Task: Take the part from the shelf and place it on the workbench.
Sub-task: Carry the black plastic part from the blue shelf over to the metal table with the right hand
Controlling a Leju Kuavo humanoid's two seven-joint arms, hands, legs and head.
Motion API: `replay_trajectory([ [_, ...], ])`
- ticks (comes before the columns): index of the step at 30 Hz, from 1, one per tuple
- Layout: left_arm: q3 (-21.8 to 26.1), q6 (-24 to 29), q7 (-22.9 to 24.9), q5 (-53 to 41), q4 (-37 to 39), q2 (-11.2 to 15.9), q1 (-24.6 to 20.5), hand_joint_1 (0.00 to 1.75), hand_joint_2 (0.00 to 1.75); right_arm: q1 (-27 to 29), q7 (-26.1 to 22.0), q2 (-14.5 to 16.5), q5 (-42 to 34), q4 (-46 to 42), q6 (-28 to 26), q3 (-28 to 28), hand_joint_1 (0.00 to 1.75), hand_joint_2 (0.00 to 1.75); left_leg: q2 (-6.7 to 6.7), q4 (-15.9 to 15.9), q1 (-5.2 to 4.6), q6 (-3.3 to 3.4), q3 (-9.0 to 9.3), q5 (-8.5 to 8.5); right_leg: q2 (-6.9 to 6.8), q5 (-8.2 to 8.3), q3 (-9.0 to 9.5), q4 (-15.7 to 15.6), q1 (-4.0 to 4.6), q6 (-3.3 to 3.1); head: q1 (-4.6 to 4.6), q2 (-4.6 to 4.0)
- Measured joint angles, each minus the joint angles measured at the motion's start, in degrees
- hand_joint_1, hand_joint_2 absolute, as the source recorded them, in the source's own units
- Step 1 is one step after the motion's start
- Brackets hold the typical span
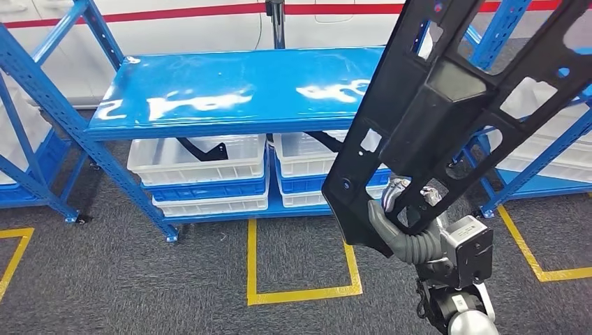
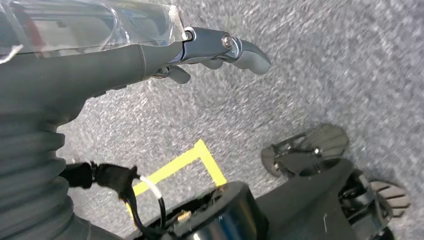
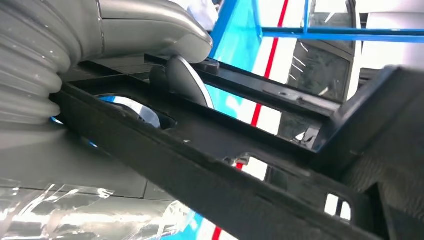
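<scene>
A large black plastic part (image 1: 447,112) with several cut-outs stands tilted in the air on the right of the head view. My right hand (image 1: 401,223) grips it at its lower end, fingers through an opening. In the right wrist view the part (image 3: 240,165) runs across the picture with the right hand (image 3: 130,45) wrapped over its bar. My left hand (image 2: 150,55) hangs above grey carpet, fingers loosely extended and holding nothing.
A blue shelf (image 1: 237,94) stands ahead with a bare glossy top. White bins (image 1: 199,160) on its lower level hold more black parts (image 1: 202,149). Yellow tape (image 1: 300,293) marks a square on the carpet. Another blue rack (image 1: 28,139) stands at the left.
</scene>
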Motion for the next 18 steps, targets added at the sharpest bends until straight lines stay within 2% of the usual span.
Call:
replay_trajectory([
  [1,0.03,0.0,0.09,-0.04,-0.01,0.0,-0.07,0.0,1.75,0.05,-0.33,0.05,-0.46,0.39,0.13,0.14,1.75,1.75,0.18,0.05,-0.01,-0.02,-0.44,0.28,0.0,-0.72,-0.61,2.87,-0.03,0.17,0.01,0.0],
  [2,0.07,0.0,-0.04,-0.07,-0.01,0.01,-0.1,0.0,1.75,0.11,-0.58,0.09,-0.95,0.71,0.21,0.26,1.75,1.75,0.41,0.13,-0.01,-0.09,-0.81,0.49,-0.03,-0.13,-0.21,3.59,-0.08,0.31,0.01,0.0],
  [3,0.09,0.0,-0.25,-0.11,-0.01,0.02,-0.12,0.0,1.75,0.16,-0.79,0.11,-1.39,0.98,0.25,0.35,1.75,1.75,0.69,0.24,0.02,-0.17,-1.12,0.66,-0.13,1.36,1.29,2.08,-0.15,0.39,0.01,0.0],
  [5,0.11,0.0,-0.79,-0.28,-0.01,0.08,-0.12,0.0,1.75,0.2,-1.11,0.15,-2.02,1.31,0.16,0.38,1.75,1.75,1.29,0.53,-0.07,-0.43,-1.46,0.8,-1.38,4.32,6.79,-6.14,-0.17,0.52,0.02,0.0],
  [6,0.12,0.0,-1.01,-0.38,-0.01,0.12,-0.1,0.0,1.75,0.19,-1.3,0.17,-2.15,1.41,0.07,0.37,1.75,1.75,1.63,0.68,-0.21,-0.62,-1.57,0.86,-2.14,4.94,9.16,-10.09,0.0,0.4,0.01,0.0],
  [7,0.12,0.0,-1.17,-0.45,-0.01,0.16,-0.08,0.0,1.75,0.2,-1.5,0.22,-2.11,1.51,-0.12,0.37,1.75,1.75,2.03,0.87,-0.4,-0.84,-1.68,0.93,-2.71,5.02,10.6,-12.84,0.17,0.21,-0.01,0.0],
  [8,0.13,0.0,-1.29,-0.49,-0.01,0.2,-0.07,0.0,1.75,0.26,-1.66,0.27,-1.82,1.58,-0.33,0.36,1.75,1.75,2.49,1.01,-0.56,-1.08,-1.83,1.03,-2.84,4.78,10.99,-14.02,0.35,-0.14,-0.03,0.0],
  [9,0.13,0.0,-1.37,-0.51,0.0,0.2,-0.06,0.0,1.75,0.41,-1.74,0.31,-1.36,1.64,-0.59,0.36,1.75,1.75,2.98,1.13,-0.58,-1.31,-1.95,1.14,-2.37,4.86,10.73,-14.24,0.42,-0.65,-0.04,0.0],
  [11,0.13,0.0,-1.47,-0.53,0.0,0.2,-0.09,0.0,1.75,0.8,-1.76,0.41,-0.24,1.7,-1.06,0.36,1.75,1.75,2.88,2.16,-0.37,-1.96,-2.49,0.27,-1.44,5.28,10.15,-14.34,0.25,-1.72,-0.07,0.0],
  [12,0.14,0.0,-1.53,-0.53,0.0,0.2,-0.12,0.0,1.75,0.99,-1.71,0.44,0.25,1.71,-1.25,0.36,1.75,1.75,2.33,3.97,-0.24,-2.3,-3.22,-1.16,-1.05,5.58,9.87,-14.41,0.18,-2.22,-0.08,0.0],
  [13,0.15,-0.01,-1.57,-0.53,0.0,0.2,-0.23,0.0,1.75,1.18,-1.66,0.46,0.72,1.71,-1.38,0.36,1.75,1.75,1.59,7.08,-0.11,-2.62,-4.44,-3.29,-0.67,5.86,9.56,-14.44,0.16,-2.66,-0.1,0.0],
  [15,0.19,-0.02,-1.65,-0.53,0.0,0.2,-0.61,0.0,1.75,1.79,-1.46,0.48,1.61,1.73,-1.67,0.35,1.75,1.75,0.85,15.26,-0.01,-2.89,-7.37,-7.57,0.21,6.3,8.89,-14.4,0.28,-3.2,-0.11,0.0],
  [16,0.2,-0.02,-1.64,-0.53,0.0,0.19,-0.82,0.0,1.75,2.18,-1.32,0.48,2.07,1.73,-1.79,0.34,1.75,1.75,0.78,18.24,0.01,-2.9,-8.22,-8.63,0.74,6.49,8.63,-14.38,0.35,-3.33,-0.11,0.0],
  [17,0.21,-0.02,-1.59,-0.53,0.0,0.19,-0.9,0.0,1.75,2.58,-1.11,0.47,2.52,1.73,-1.89,0.33,1.75,1.75,0.76,19.11,0.02,-2.83,-8.1,-8.52,1.35,6.68,8.43,-14.36,0.39,-3.35,-0.11,0.0],
  [18,0.22,-0.02,-1.49,-0.53,0.0,0.18,-0.87,0.0,1.75,2.96,-0.88,0.46,2.97,1.71,-1.95,0.31,1.75,1.75,0.63,17.5,0.03,-2.68,-6.83,-7.27,2.06,6.84,8.31,-14.34,0.42,-3.3,-0.11,0.0],
])
